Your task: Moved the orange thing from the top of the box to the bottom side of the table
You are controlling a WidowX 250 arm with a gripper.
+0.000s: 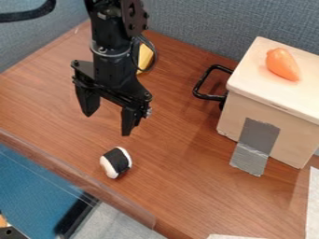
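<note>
Orange toy vegetable [283,64] | lying atop the wooden box [291,144] on the bench [177,186] | at 2 o'clock from the hand [109,123], well apart | hand pointing down, fingers spread wide | black-and-white object [116,162] on the bench at 6 o'clock from hand

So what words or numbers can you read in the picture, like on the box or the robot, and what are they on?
There are none I can read.
Box: no words on its front or on the grey tape; a small dark mark on the lid's edge is too small to make out.
Orange thing: no writing I can see.
Robot's gripper: no letters or numbers I can read.
</note>
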